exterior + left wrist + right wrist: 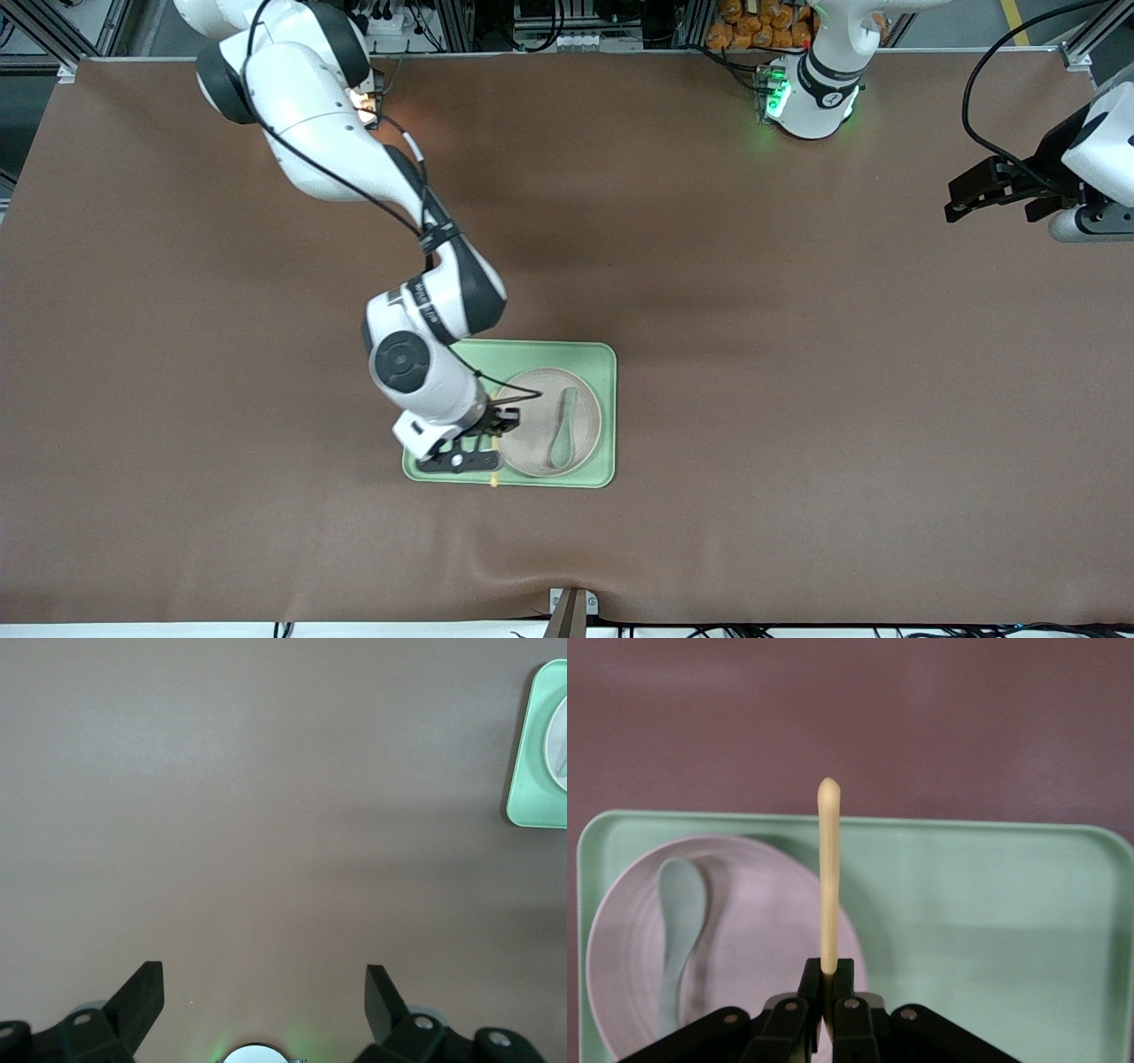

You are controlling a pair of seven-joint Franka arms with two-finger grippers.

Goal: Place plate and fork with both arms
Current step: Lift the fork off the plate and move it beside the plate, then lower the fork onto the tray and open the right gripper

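Pale-yellow fork [828, 877]: clamped near its middle in the right gripper [829, 988], over the green tray [594, 354] beside the plate [532, 425], likely for setting down there. Plate: on tray, grey-green spoon [563, 431] inside. Left gripper [264, 992]: fingers spread, empty, waiting over bare tabletop [797, 399].

Brightness: even, soft overhead light on the brown desk [797, 399]; no glare.
Shadows: faint, diffuse patches on the desk beside the right arm [337, 151].
Colour: a green lamp glows on the left arm's base [811, 97].
Focus: front view sharp; the fork [828, 877] slightly soft in the right wrist view.
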